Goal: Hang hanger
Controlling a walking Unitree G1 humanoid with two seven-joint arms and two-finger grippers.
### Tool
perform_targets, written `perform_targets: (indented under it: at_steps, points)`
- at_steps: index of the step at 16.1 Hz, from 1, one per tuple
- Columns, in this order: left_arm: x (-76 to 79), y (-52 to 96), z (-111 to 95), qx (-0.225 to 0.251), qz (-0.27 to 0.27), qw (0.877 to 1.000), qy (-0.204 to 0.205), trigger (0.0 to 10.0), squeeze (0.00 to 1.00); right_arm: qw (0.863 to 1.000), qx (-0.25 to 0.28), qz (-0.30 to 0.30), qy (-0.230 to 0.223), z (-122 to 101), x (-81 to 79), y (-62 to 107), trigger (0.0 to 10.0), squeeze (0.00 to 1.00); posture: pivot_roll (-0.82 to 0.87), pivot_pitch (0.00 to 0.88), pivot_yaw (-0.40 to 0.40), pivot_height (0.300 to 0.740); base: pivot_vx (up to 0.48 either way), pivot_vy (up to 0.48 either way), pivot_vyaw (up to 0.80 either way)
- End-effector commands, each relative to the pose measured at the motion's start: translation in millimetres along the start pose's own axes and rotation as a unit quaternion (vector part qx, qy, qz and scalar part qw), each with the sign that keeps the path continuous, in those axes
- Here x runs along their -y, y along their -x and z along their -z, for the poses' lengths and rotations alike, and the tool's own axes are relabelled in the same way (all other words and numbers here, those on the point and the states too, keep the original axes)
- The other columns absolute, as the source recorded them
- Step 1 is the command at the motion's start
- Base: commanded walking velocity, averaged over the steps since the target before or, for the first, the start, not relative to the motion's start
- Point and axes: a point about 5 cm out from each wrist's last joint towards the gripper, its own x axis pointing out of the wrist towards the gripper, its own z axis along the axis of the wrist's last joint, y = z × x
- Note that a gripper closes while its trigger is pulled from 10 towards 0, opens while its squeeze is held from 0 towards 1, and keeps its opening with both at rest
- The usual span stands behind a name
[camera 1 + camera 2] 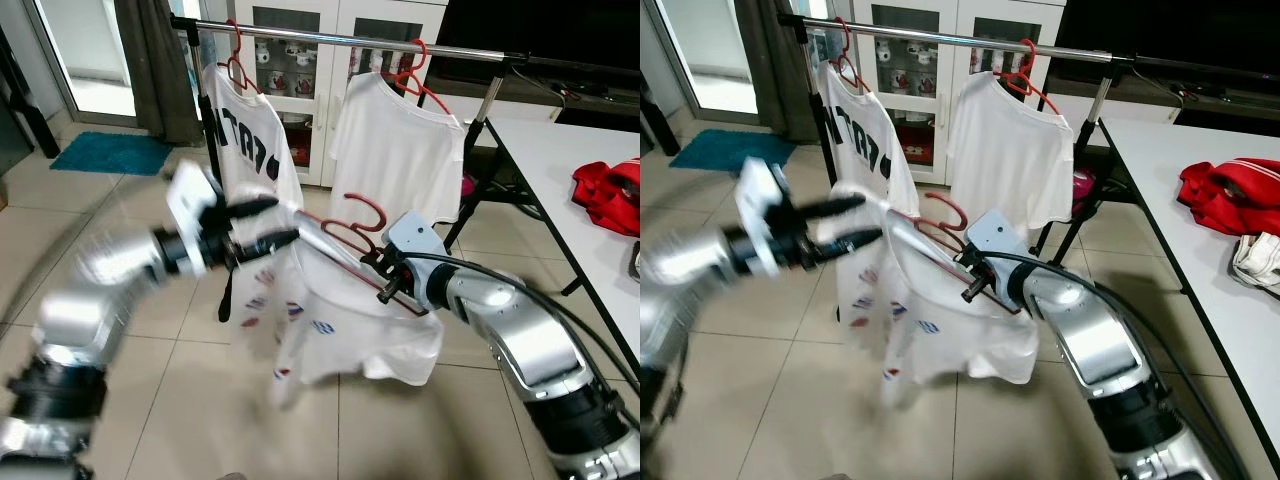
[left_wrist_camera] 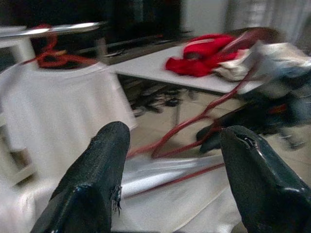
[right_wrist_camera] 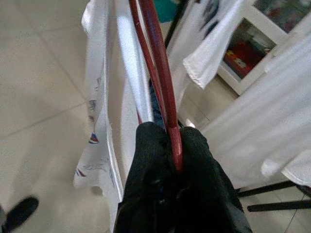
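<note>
Hangers: I count three red ones, two on the rail (image 1: 400, 47) above my grippers, each with a white shirt. My right gripper (image 1: 385, 283) pinches the third hanger (image 1: 352, 232), carrying a patterned shirt (image 1: 345, 320). Left gripper (image 1: 262, 222) gapes wide, touching nothing, just beside it. Open rail lies between the hung shirts.

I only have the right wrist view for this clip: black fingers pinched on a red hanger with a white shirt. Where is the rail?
Observer: The rail runs above and beyond the held hanger, which is not hooked on.
Operator: Anything on the rail?
Observer: Two white shirts on red hangers; the right one is plain.
Operator: And the other arm?
Observer: The left gripper is open, at the held shirt's left shoulder.
</note>
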Motion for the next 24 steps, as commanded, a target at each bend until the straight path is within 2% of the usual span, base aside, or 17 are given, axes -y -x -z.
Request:
perform_targets:
  at_steps: [1,2,4,5,6,8,9,13,14,15,16,17,18,19,20,22,24]
  points:
    - [3.5,-1.4,-6,-0.008,0.050,0.999,-0.003,10.0,0.00,1.000,0.016,-0.006,0.024,-11,3.2,1.3,10.0,0.00,-0.13,0.000,-0.053,0.740,0.000,0.000,0.00]
    - [-0.6,1.2,-12,-0.039,0.095,0.995,-0.019,10.0,0.00,0.998,0.019,-0.026,0.045,-17,2.8,0.2,10.0,0.00,-0.13,0.000,-0.053,0.740,0.000,0.000,0.00]
    - [-13.9,4.6,-13,-0.104,0.139,0.984,-0.046,10.0,0.00,0.993,0.025,-0.072,0.091,-27,-1.5,-0.4,10.0,0.00,-0.13,0.000,-0.043,0.740,0.000,0.000,0.00]
    - [-15.2,5.0,-12,-0.113,0.145,0.982,-0.050,10.0,0.00,0.992,0.025,-0.080,0.099,-27,-2.3,0.0,10.0,0.00,-0.13,0.000,-0.043,0.740,0.000,0.000,0.00]
    - [-20.1,5.2,-10,-0.141,0.148,0.976,-0.071,10.0,0.00,0.987,0.025,-0.098,0.122,-29,-4.5,1.3,10.0,0.00,-0.13,0.000,-0.033,0.740,0.000,0.000,0.00]
    - [-31.7,3.1,-9,-0.162,0.140,0.971,-0.106,10.0,0.00,0.981,0.027,-0.123,0.146,-33,-7.9,3.4,10.0,0.00,-0.14,0.000,-0.015,0.740,0.000,0.000,0.00]
    - [-35.4,1.3,-11,-0.159,0.140,0.971,-0.112,10.0,0.00,0.979,0.028,-0.131,0.155,-35,-9.6,3.8,10.0,0.00,-0.14,0.000,-0.012,0.740,0.000,0.000,0.00]
    - [-31.4,-3.1,0,-0.170,0.181,0.962,-0.109,10.0,0.00,0.975,0.032,-0.140,0.167,-39,-13.9,3.5,10.0,0.00,-0.14,0.000,-0.001,0.740,0.000,0.000,0.00]
    - [-29.5,-5.6,4,-0.168,0.195,0.960,-0.108,4.8,0.00,0.975,0.032,-0.140,0.168,-40,-14.4,3.0,10.0,0.00,-0.15,0.000,0.001,0.740,0.000,0.000,0.00]
    - [-27.5,-7.5,7,-0.164,0.207,0.959,-0.104,4.3,0.00,0.975,0.030,-0.139,0.168,-40,-14.4,2.3,10.0,0.00,-0.15,0.000,0.001,0.740,0.000,0.000,0.00]
    - [-25.7,-8.6,8,-0.161,0.214,0.958,-0.100,7.6,0.00,0.976,0.028,-0.136,0.168,-39,-13.8,1.7,10.0,0.00,-0.15,0.000,0.000,0.740,0.000,0.000,0.00]
    - [-25.0,-9.2,9,-0.161,0.216,0.958,-0.100,7.3,0.00,0.976,0.028,-0.135,0.168,-39,-13.6,1.2,10.0,0.00,-0.15,0.000,0.000,0.740,0.000,0.000,0.00]
    - [-25.1,-9.8,11,-0.165,0.217,0.957,-0.102,5.0,0.00,0.976,0.028,-0.134,0.168,-39,-13.4,0.6,10.0,0.00,-0.14,0.000,-0.003,0.740,0.000,0.000,0.00]
    - [-26.7,-11.5,15,-0.176,0.208,0.956,-0.111,3.2,0.00,0.976,0.029,-0.132,0.168,-40,-13.4,-0.5,10.0,0.00,-0.14,0.000,-0.003,0.740,0.000,0.000,0.00]
    - [-30.0,-14.8,19,-0.187,0.186,0.956,-0.127,0.0,0.00,0.976,0.031,-0.132,0.169,-42,-13.7,-0.9,10.0,0.00,-0.14,0.000,-0.003,0.740,0.000,0.000,0.00]
    - [-33.6,-18.4,23,-0.201,0.165,0.954,-0.151,0.0,0.00,0.976,0.034,-0.133,0.169,-44,-14.5,-1.2,10.0,0.00,-0.14,0.000,-0.005,0.740,0.000,0.000,0.00]
    - [-32.6,-22.5,25,-0.200,0.164,0.954,-0.153,0.0,0.00,0.975,0.037,-0.134,0.171,-46,-15.7,-2.2,10.0,0.00,-0.15,0.000,-0.001,0.740,0.000,0.000,0.00]
